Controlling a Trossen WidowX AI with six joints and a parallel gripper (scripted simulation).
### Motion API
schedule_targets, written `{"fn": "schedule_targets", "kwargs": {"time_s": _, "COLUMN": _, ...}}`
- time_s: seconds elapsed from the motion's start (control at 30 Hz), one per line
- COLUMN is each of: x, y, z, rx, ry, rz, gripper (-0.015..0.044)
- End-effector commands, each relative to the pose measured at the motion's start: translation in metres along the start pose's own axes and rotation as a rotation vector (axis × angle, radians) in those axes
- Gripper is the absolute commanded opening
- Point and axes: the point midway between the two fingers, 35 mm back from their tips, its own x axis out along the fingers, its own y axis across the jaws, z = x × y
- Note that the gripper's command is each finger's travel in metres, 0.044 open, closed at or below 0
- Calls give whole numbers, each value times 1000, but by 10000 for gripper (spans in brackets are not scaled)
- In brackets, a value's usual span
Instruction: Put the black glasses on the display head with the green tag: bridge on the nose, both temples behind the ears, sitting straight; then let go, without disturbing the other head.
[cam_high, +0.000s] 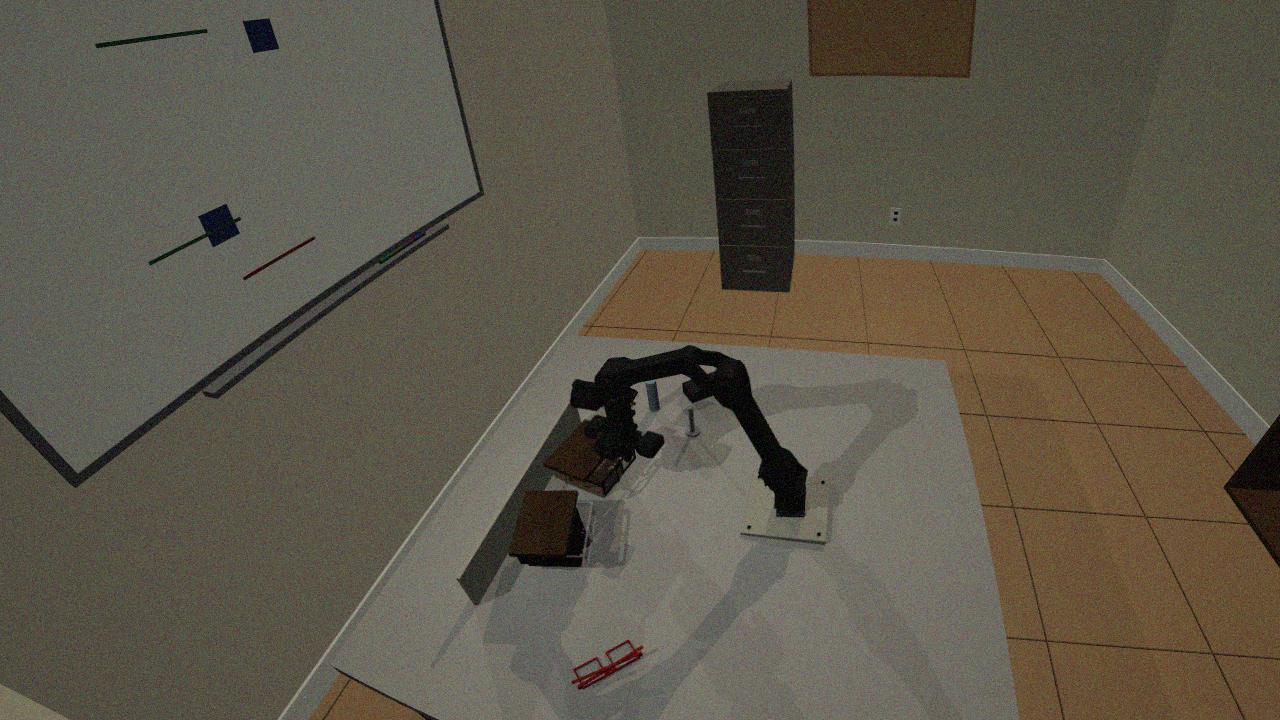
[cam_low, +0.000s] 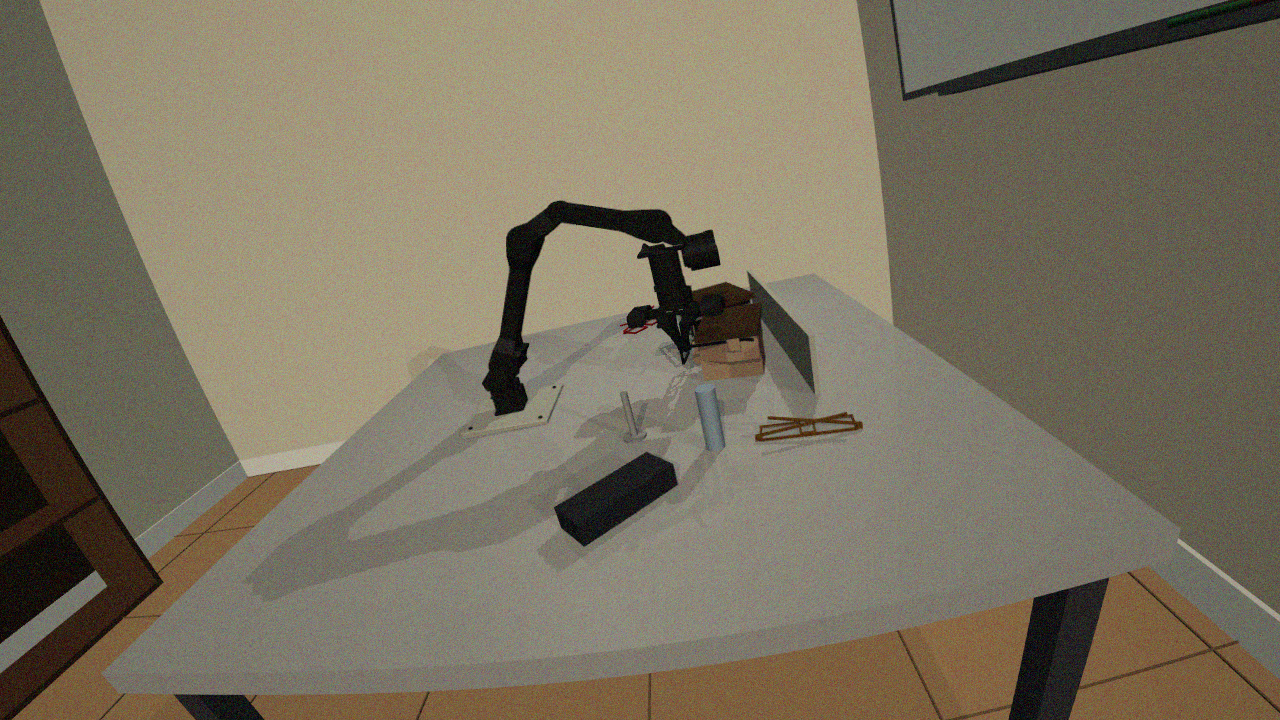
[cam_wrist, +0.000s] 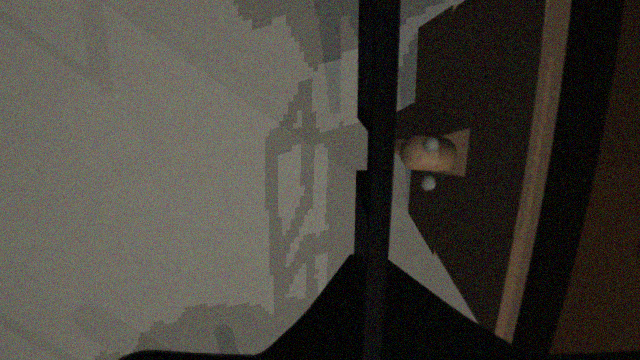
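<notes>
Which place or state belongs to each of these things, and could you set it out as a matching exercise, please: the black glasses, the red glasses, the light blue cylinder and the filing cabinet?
1. black glasses
2. red glasses
3. light blue cylinder
4. filing cabinet

A. on the tiled floor
B. standing upright on the table
C. held in the gripper
D. lying on the table

Pairs: 1-C, 2-D, 3-B, 4-A.

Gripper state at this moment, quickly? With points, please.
Gripper (cam_high: 617, 454) (cam_low: 685, 358): closed, holding the black glasses (cam_high: 611, 471) (cam_low: 726, 342) (cam_wrist: 378, 65).
</notes>
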Motion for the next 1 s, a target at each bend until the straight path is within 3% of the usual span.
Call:
{"fn": "schedule_targets", "kwargs": {"time_s": 0.0, "x": 1, "y": -1, "z": 0, "rx": -5, "ry": -3, "rz": 1, "gripper": 0}}
{"fn": "schedule_targets", "kwargs": {"time_s": 0.8, "x": 7, "y": -1, "z": 0, "rx": -5, "ry": -3, "rz": 1, "gripper": 0}}
{"fn": "schedule_targets", "kwargs": {"time_s": 0.93, "x": 6, "y": 0, "z": 0, "rx": 0, "ry": 0, "rz": 1, "gripper": 105}}
{"fn": "schedule_targets", "kwargs": {"time_s": 0.97, "x": 6, "y": 0, "z": 0, "rx": 0, "ry": 0, "rz": 1, "gripper": 107}}
